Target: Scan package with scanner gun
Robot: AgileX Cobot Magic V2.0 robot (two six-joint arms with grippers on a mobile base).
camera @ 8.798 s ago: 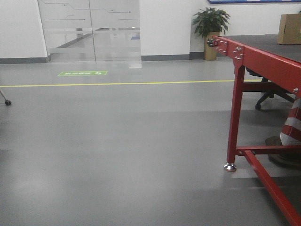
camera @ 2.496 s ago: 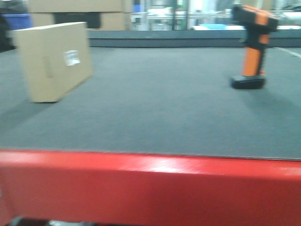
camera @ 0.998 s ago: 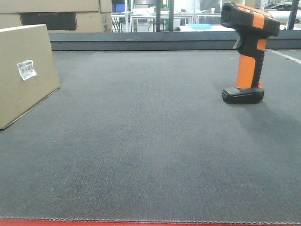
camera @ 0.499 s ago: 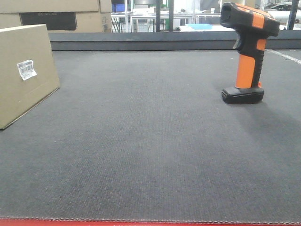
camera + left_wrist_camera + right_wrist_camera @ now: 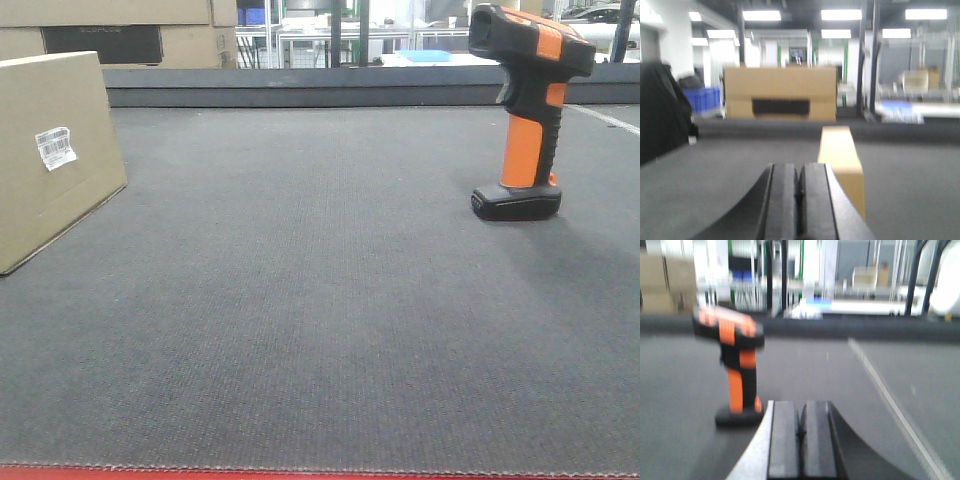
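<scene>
Nothing has shifted in the last half second. The scanner gun (image 5: 525, 110) stands upright on its flat black foot, far right on the dark mat (image 5: 320, 320), with an orange handle and an orange-striped black head pointing left. The tan package (image 5: 50, 170) stands well apart at the left, its white label (image 5: 56, 147) showing. The left gripper (image 5: 799, 172) and right gripper (image 5: 801, 410) are both pressed closed, holding nothing.
</scene>
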